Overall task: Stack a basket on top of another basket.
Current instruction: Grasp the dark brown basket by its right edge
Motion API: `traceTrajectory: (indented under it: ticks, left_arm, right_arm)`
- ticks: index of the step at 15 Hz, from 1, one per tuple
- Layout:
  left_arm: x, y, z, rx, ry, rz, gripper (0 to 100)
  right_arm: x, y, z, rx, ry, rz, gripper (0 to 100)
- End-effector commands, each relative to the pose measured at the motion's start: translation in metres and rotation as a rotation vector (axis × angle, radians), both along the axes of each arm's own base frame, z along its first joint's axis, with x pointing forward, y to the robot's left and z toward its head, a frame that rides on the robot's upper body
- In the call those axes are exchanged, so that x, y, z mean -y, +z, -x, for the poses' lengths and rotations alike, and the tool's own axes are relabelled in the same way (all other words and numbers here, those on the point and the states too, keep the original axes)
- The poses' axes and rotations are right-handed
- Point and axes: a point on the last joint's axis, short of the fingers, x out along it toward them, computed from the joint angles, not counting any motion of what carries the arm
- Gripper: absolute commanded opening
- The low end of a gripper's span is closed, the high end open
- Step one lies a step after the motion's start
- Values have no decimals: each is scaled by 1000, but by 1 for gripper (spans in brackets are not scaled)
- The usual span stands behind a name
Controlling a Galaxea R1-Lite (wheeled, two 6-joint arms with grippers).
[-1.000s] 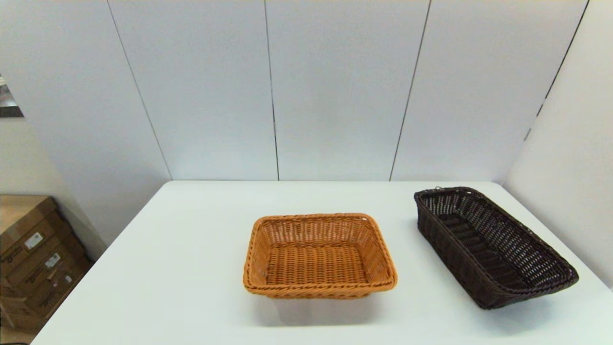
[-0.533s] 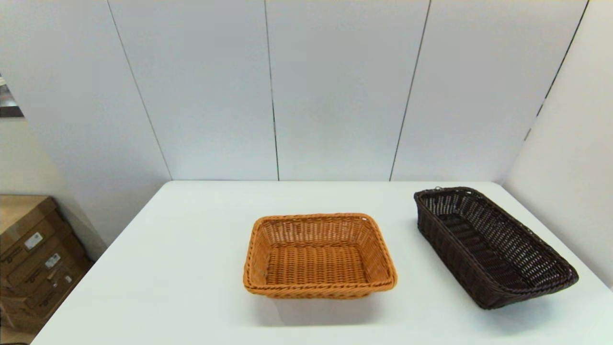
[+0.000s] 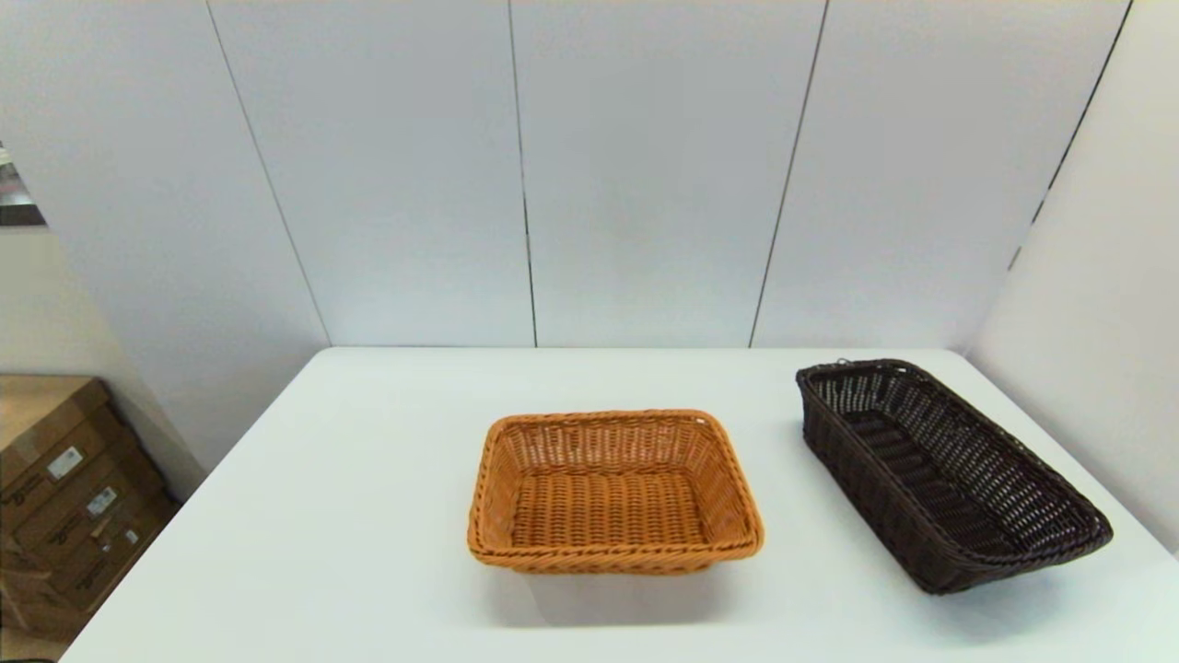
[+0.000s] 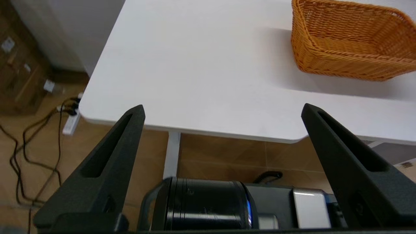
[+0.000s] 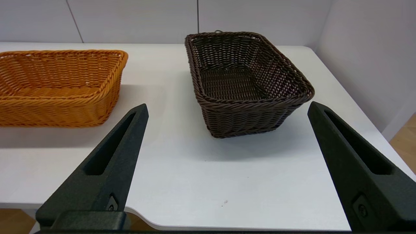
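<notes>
The dark brown wicker basket sits empty and upright on the white table, straight ahead of the right gripper and a little beyond its fingertips, with bare tabletop between. That gripper hovers low over the near table edge with its fingers spread wide, touching nothing. Off to the gripper's left, well apart from the dark one, stands the orange-tan wicker basket, also empty and flat on the table.

So nothing of the stacking looks done yet: both baskets rest side by side with a clear gap, neither lifted nor gripped. What remains, as I judge it, is the whole job: reach in, take the dark basket by its braided rim, carry it leftward and lower it into the orange one.

The left gripper hangs above and short of the near table edge, fingers likewise wide apart, the orange basket far ahead and to its right. Cardboard boxes stand on the floor beyond the table's left side.
</notes>
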Motion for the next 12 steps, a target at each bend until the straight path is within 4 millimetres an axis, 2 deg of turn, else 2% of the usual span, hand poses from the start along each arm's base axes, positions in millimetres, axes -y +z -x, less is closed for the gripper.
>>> traceTrajectory:
  ticks: [1,4,7,12]
  left_arm:
    - [-1,-32,-33,188,27,-33,100]
    - [-2,-51,-54,270,33,-122,100]
    - [-2,-67,-64,314,36,-134,100]
    - [-2,-68,-64,313,39,-121,100]
  right_arm:
    - [0,0,0,0,0,0,100]
    - [0,0,0,0,2,0,100]
    - [0,0,0,0,0,0,100]
    - [0,0,0,0,-1,-4,100]
